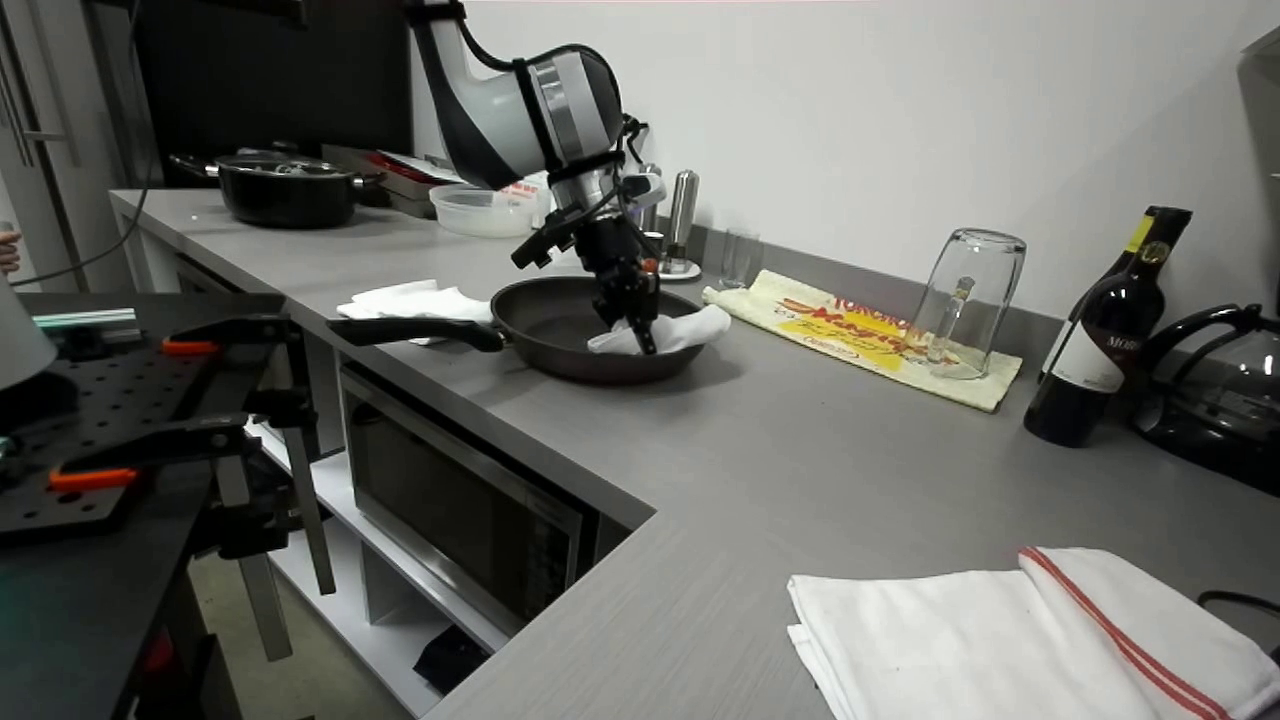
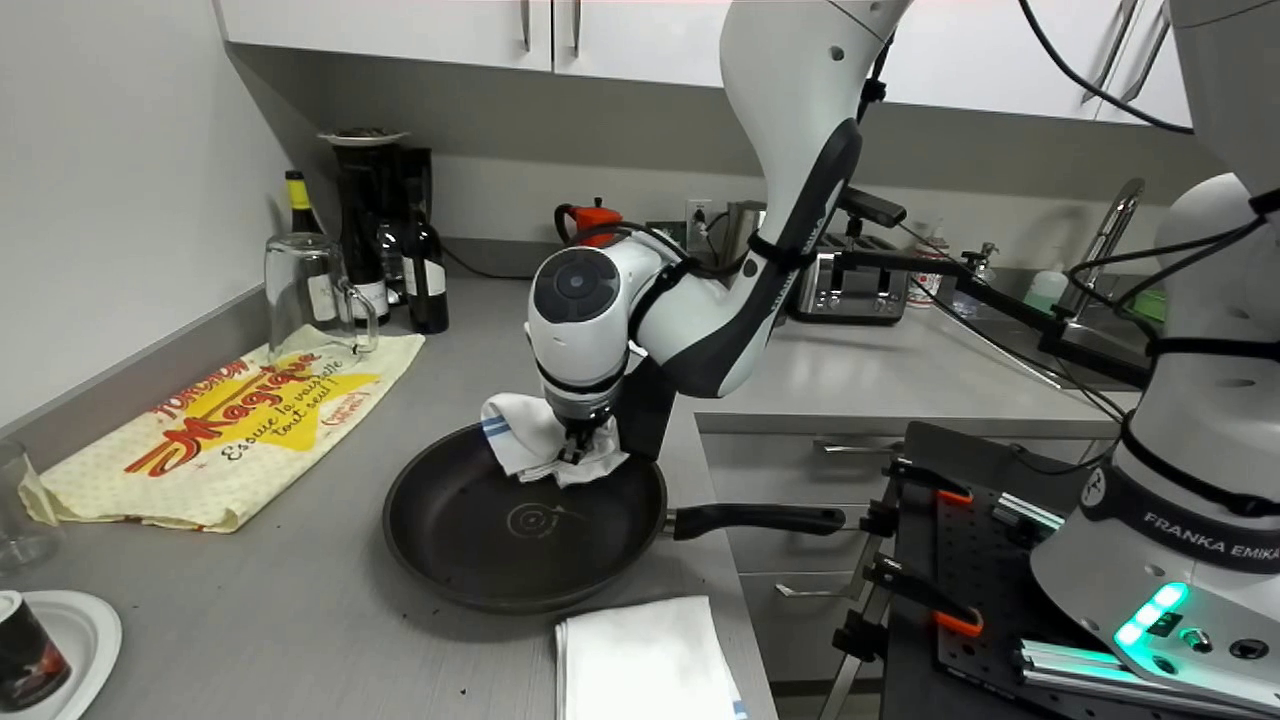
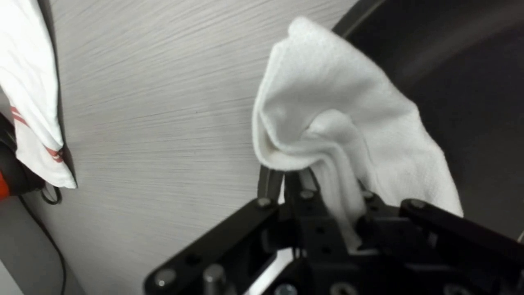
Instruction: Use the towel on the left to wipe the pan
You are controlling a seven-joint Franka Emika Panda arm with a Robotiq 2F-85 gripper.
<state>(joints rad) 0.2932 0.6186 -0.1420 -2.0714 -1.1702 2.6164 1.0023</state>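
The dark frying pan [image 1: 545, 312] lies on the grey counter and also shows in an exterior view [image 2: 460, 550]. Its black handle [image 2: 760, 518] reaches past the counter edge. A white towel with blue stripes [image 2: 522, 432] is bunched at the pan's rim, partly inside and partly over the rim. My gripper [image 2: 577, 448] points down at the rim, shut on this towel. In the wrist view, a fold of the towel [image 3: 327, 78] runs between the fingers [image 3: 335, 180], and the fingertips are hidden under cloth. Whether the towel presses on the pan floor is unclear.
A folded white towel [image 2: 645, 650] lies beside the pan. A red-striped white towel [image 1: 960, 640] lies further along the counter. A yellow printed cloth [image 1: 820, 325] bears an upturned glass mug [image 1: 965, 300] by the wall. A wine bottle [image 1: 1100, 330] and a plate [image 2: 95, 640] stand nearby.
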